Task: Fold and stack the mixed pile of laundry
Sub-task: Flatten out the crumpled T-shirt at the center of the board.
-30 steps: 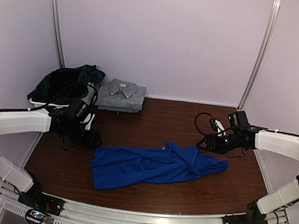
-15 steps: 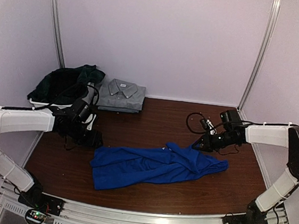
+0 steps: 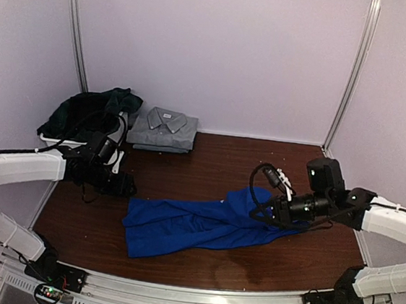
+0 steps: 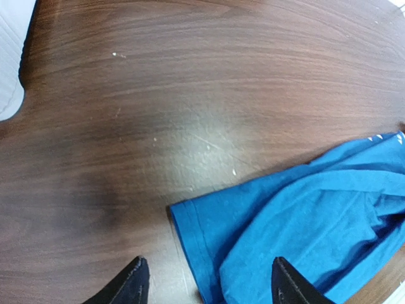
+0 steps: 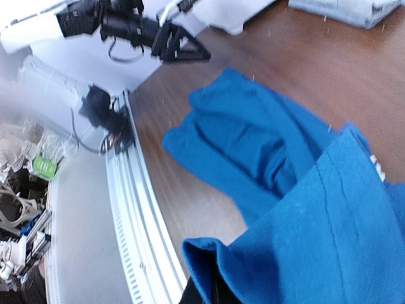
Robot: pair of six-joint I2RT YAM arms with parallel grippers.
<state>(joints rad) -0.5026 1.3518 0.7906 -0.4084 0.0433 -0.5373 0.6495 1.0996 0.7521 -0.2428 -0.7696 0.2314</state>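
A royal-blue T-shirt (image 3: 195, 225) lies crumpled across the middle of the brown table. My right gripper (image 3: 278, 212) is shut on the shirt's right end and holds a fold of it raised off the table. In the right wrist view the blue cloth (image 5: 316, 209) drapes over the closed right gripper (image 5: 212, 292). My left gripper (image 3: 128, 186) is open just left of the shirt. In the left wrist view the left gripper (image 4: 212, 288) straddles the sleeve hem (image 4: 193, 234) without touching it. The rest of the laundry pile (image 3: 91, 110), dark green and black, fills the basket at the back left.
A white basket (image 3: 57, 139) stands at the back left corner. A folded grey collared shirt (image 3: 163, 129) lies beside it by the back wall. A metal rail (image 3: 194, 303) runs along the table's near edge. Walls close in on both sides.
My right gripper has shut on the shirt's right end and drawn it up and leftward. The left arm has shifted only slightly and stays open.
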